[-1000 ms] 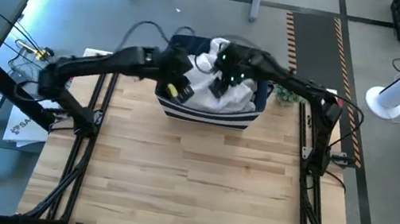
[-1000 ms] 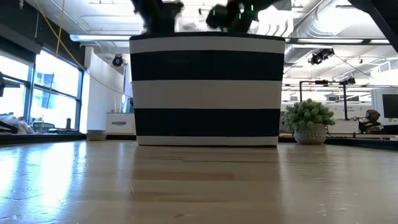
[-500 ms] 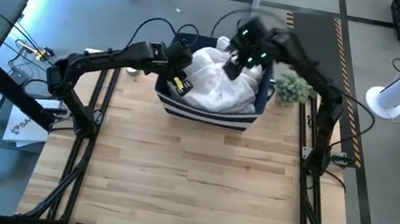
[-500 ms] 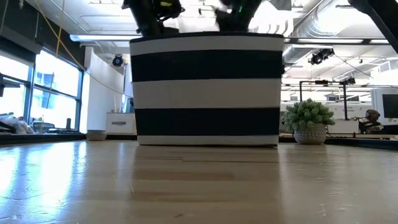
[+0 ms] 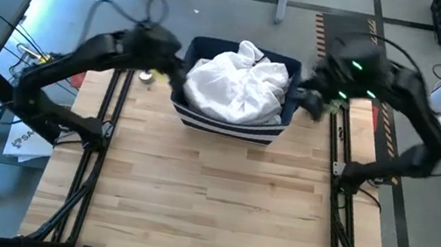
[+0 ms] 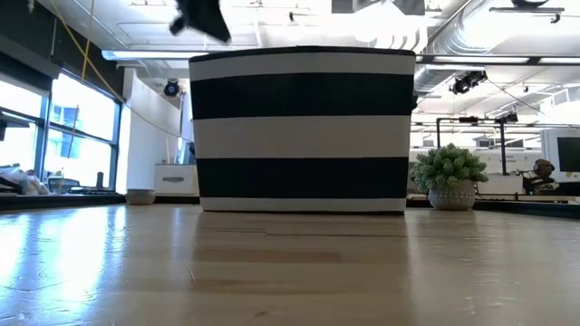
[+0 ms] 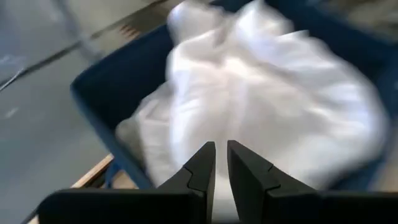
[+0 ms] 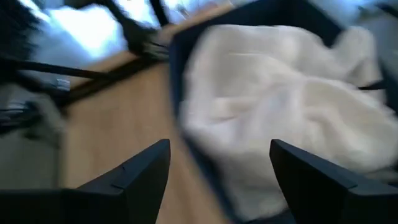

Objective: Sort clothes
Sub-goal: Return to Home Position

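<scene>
A heap of white clothes point(image 5: 240, 87) fills the navy bin with white stripes point(image 5: 224, 126), which stands at the middle of the table's far edge. The heap rises above the bin's rim. My left gripper point(image 7: 221, 146) hovers above and just left of the bin point(image 5: 166, 66). It is shut with nothing between its fingers and points down at the white heap point(image 7: 261, 93). My right gripper point(image 8: 217, 149) hangs to the right of the bin point(image 5: 308, 100), open and empty, slanting down toward the clothes point(image 8: 280, 112). No dark clothes show.
A small potted plant point(image 6: 450, 172) stands on the table just right of the bin, under my right arm. The wooden table top point(image 5: 208, 201) stretches from the bin to the near edge. Black frame rails point(image 5: 102, 140) run along both sides.
Both grippers have risen out of the bin and drawn apart. The left one has gone toward the table's left edge, and the right one farther and faster toward the right edge. The white heap stays in the bin and now lies uncovered.
</scene>
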You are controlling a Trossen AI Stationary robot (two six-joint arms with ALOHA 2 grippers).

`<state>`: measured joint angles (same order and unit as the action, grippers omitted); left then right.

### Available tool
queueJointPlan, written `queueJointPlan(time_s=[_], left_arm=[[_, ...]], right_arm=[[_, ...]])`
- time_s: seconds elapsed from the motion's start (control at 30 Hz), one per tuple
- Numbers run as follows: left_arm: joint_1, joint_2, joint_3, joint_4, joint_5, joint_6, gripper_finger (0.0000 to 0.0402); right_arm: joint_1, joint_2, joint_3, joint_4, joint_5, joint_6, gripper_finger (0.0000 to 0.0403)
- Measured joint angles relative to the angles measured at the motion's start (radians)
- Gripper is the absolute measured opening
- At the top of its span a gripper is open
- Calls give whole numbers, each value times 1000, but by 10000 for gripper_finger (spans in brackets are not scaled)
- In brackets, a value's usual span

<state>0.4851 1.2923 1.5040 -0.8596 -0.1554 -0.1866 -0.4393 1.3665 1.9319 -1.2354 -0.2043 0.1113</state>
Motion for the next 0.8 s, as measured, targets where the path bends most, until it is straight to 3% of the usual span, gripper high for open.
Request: queueJointPlan(time_s=[0.23, 0.43, 0.53, 0.8], left_arm=[[-52, -214, 0, 5, 193, 29, 39], [-61, -356, 0, 4, 152, -51, 21], [-60, -416, 0, 4, 109, -107, 4], [-60, -545, 1, 4, 16, -259, 9]], right_arm=[[150, -362, -285, 202, -4, 246, 270], [174, -687, -650, 481, 42, 394, 247], [179, -832, -849, 630, 28, 432, 234], [179, -1176, -1290, 845, -28, 523, 197]])
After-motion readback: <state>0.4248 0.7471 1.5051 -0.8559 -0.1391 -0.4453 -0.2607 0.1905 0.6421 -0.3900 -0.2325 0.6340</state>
